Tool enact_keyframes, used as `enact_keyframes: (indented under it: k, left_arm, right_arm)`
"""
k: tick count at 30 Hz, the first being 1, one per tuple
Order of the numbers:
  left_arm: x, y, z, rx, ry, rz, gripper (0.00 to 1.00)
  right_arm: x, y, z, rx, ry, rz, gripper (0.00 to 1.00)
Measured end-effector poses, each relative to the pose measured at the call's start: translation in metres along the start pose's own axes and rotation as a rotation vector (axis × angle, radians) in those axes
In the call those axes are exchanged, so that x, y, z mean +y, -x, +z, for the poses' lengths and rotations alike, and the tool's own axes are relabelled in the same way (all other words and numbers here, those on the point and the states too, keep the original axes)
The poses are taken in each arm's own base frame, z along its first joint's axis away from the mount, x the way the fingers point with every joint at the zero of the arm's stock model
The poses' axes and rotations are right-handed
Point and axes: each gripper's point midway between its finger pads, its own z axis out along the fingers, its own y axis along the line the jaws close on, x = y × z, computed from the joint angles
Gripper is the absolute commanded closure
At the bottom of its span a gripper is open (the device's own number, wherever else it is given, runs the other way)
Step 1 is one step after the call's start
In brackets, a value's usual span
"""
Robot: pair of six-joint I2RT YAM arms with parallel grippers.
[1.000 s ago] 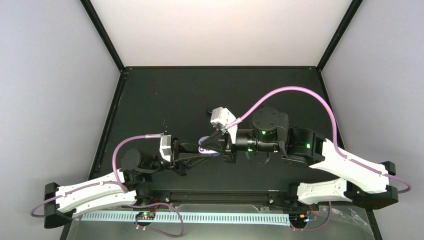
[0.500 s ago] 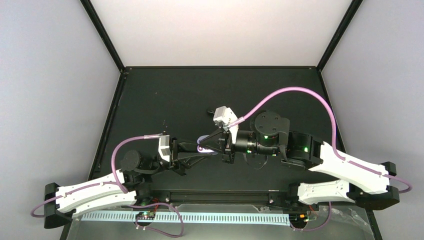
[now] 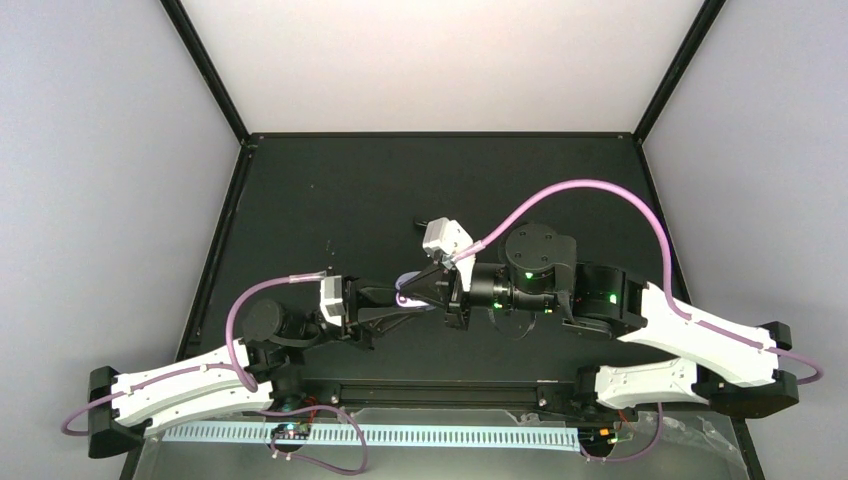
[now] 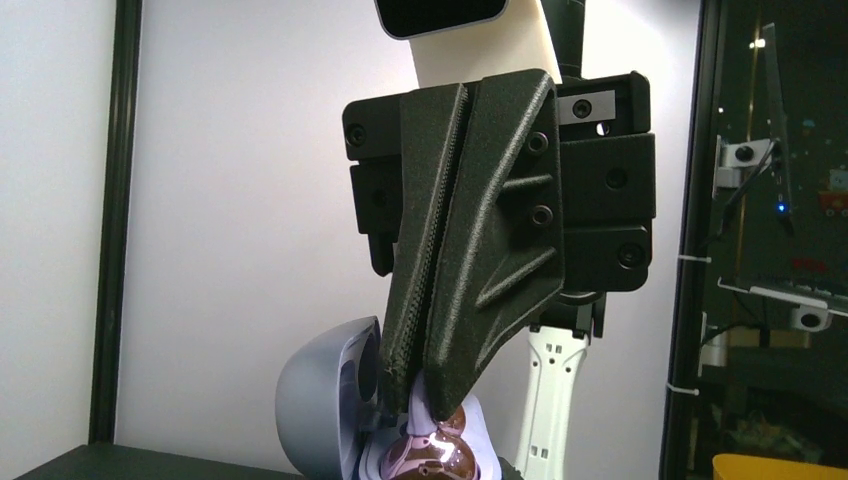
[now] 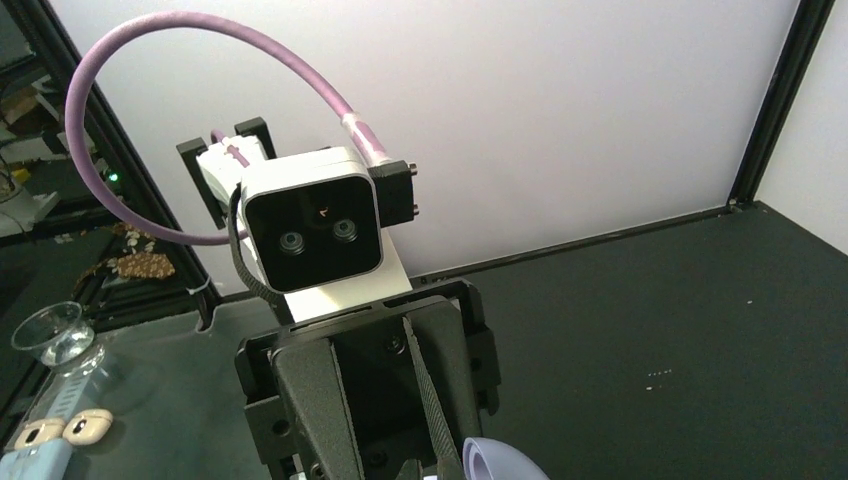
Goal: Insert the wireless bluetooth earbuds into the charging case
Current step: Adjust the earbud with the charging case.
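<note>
The charging case [image 3: 406, 282] stands open between the two arms; its grey lid [image 4: 315, 400] is upright at the left, and the lid edge shows in the right wrist view [image 5: 500, 465]. My left gripper [image 3: 405, 304] has its fingers [image 5: 330, 440] either side of the case's base, holding it just off the table. My right gripper [image 4: 415, 400] points down and is shut on the pale stem of a glossy purple earbud [image 4: 432, 455], whose body sits in the case's lavender inside. A second rounded purple shape [image 4: 457, 415] shows just behind it.
The black table [image 3: 330, 200] is ringed by a black frame and pale walls. Outside the cell, a glass bowl [image 5: 55, 335] and two beige ovals [image 5: 60, 430] lie at the left. A purple cable [image 3: 590, 190] arcs over the right arm.
My right wrist has shifted slightly over the case, fingers still shut on the earbud. The left arm has barely moved.
</note>
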Motion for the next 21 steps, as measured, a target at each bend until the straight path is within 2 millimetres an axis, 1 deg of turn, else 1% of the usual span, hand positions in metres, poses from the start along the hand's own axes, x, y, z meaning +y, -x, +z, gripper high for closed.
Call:
enact_keyframes:
  k: [7,13,17,21]
  left_arm:
    - [-0.006,-0.004,0.000,0.020,-0.034,0.049,0.98]
    - [-0.010,-0.007,0.000,0.029,-0.059,0.063,0.99]
    - [-0.011,-0.006,-0.001,0.027,-0.064,0.065,0.98]
    - [-0.011,-0.001,-0.001,0.005,-0.066,0.071,0.99]
  right_arm:
    - [0.006,-0.006,-0.002,0.018,0.028,-0.037,0.99]
    - [0.009,-0.011,-0.004,-0.016,0.041,-0.051,0.99]
    - [0.011,-0.009,-0.003,-0.044,0.047,-0.039,0.99]
    - [0.013,-0.004,-0.002,-0.067,0.053,-0.015,0.99]
